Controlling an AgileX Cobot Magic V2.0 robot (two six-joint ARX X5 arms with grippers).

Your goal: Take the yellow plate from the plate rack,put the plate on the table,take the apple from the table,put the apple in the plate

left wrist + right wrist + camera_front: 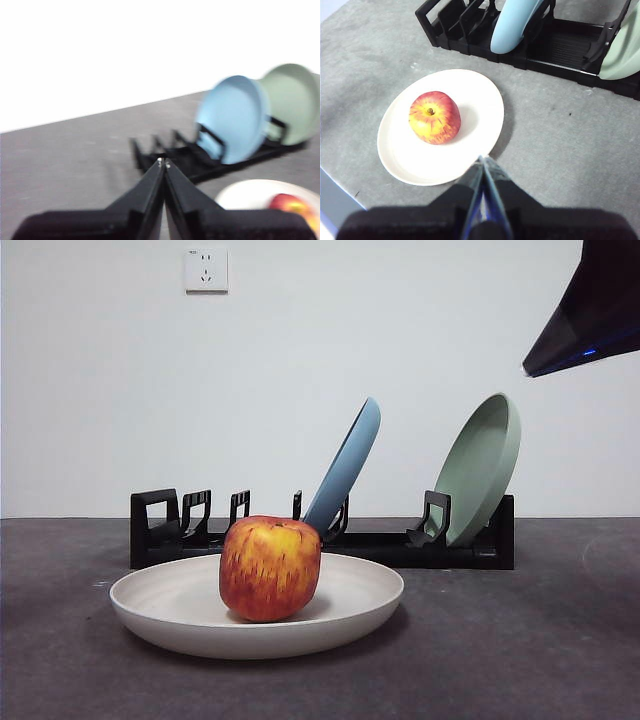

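Closest to the front camera, a cream-white yellow plate [257,615] lies flat on the dark grey bench [520,650], with a red and yellow apple [270,567] sitting upright inside it, a little off centre. Behind the plate runs a long black plate rack [330,530]. A blue plate [345,468] leans in a middle slot and a sage-green plate [480,468] leans at the far end of the rack; the slots by the loop handle hold nothing. A white wall socket [206,270] sits high on the pale wall. No brand, label or writing can be read anywhere.

Neither gripper touches the plate or the apple. From the right wrist camera, the right gripper [484,161] hangs above the bench with its fingers closed together and empty, their tips over the near rim of the plate, the apple lying beyond them. From the left wrist camera, which is blurred, the left gripper [163,162] also has its fingers pressed shut on nothing, well apart from the plate, which shows only at a corner.

Only the right wrist camera shows the apple's stem dimple from above. Only the front camera shows the socket, plus one dark arm tip [590,310] at a top corner.
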